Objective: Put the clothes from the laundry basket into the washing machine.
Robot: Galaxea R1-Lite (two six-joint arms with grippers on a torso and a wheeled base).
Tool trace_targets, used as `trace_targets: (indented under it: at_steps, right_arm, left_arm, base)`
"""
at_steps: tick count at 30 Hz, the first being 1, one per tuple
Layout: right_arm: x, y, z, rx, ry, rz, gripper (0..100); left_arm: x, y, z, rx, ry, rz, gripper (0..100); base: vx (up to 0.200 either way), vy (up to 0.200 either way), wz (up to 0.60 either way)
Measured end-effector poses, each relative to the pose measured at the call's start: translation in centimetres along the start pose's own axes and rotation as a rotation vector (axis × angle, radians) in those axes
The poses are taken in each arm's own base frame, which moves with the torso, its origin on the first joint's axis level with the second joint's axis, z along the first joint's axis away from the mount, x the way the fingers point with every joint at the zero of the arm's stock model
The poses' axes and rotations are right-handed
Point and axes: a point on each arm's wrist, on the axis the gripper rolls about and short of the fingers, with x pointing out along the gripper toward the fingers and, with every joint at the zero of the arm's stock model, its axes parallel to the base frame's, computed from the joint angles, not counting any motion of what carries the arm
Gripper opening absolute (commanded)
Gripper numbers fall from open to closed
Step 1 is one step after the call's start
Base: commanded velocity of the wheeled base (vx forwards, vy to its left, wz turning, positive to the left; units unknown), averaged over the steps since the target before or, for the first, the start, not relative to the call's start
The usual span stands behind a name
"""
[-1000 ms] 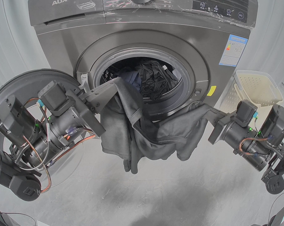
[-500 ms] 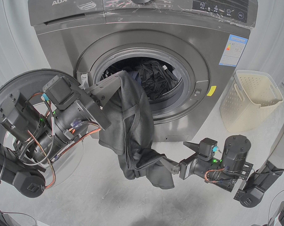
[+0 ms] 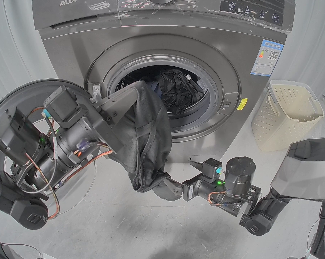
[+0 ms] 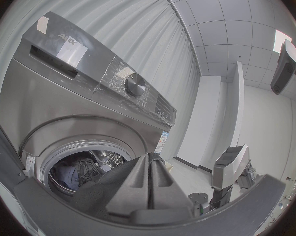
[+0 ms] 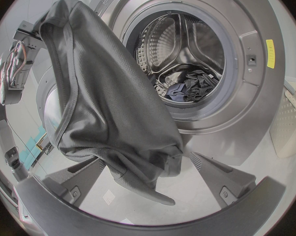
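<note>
A dark grey garment (image 3: pixel 148 133) hangs in front of the washing machine (image 3: pixel 205 44), over the left part of its round opening. My left gripper (image 3: pixel 135 90) is shut on the garment's top edge at the opening's left rim; in the left wrist view its fingers (image 4: pixel 138 181) press together on the cloth. My right gripper (image 3: pixel 169 186) is below the machine's opening at the garment's bottom end. It is open, with the hanging cloth (image 5: pixel 112 108) between its spread fingers (image 5: pixel 220 177). Dark clothes (image 3: pixel 177 87) lie inside the drum.
The machine's door (image 3: pixel 18 98) stands swung open at the left, behind my left arm. A cream laundry basket (image 3: pixel 292 116) stands on the floor right of the machine, with no clothes visible in it. Bare grey floor lies in front.
My right gripper has dropped from the machine's right side, swung down and left, and opened under the garment. The cloth, earlier stretched between both grippers, now hangs from the left one.
</note>
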Motion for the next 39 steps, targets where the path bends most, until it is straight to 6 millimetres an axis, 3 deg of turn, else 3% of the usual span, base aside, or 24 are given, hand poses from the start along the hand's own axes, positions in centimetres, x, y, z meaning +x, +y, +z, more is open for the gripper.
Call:
trace_targets:
  at_steps: [21, 39]
  right_arm:
    - [7.9, 0.4, 0.1, -0.001, -0.163, 0.024, 100]
    - [8.9, -0.1, -1.2, 0.002, -0.157, 0.014, 100]
  left_arm:
    - [-0.5, -0.8, 0.9, -0.006, -0.02, -0.026, 0]
    - [-0.5, -0.5, 1.2, -0.001, -0.032, -0.013, 0]
  base:
    - [0.0, 0.0, 0.0]
    - [0.0, 0.0, 0.0]
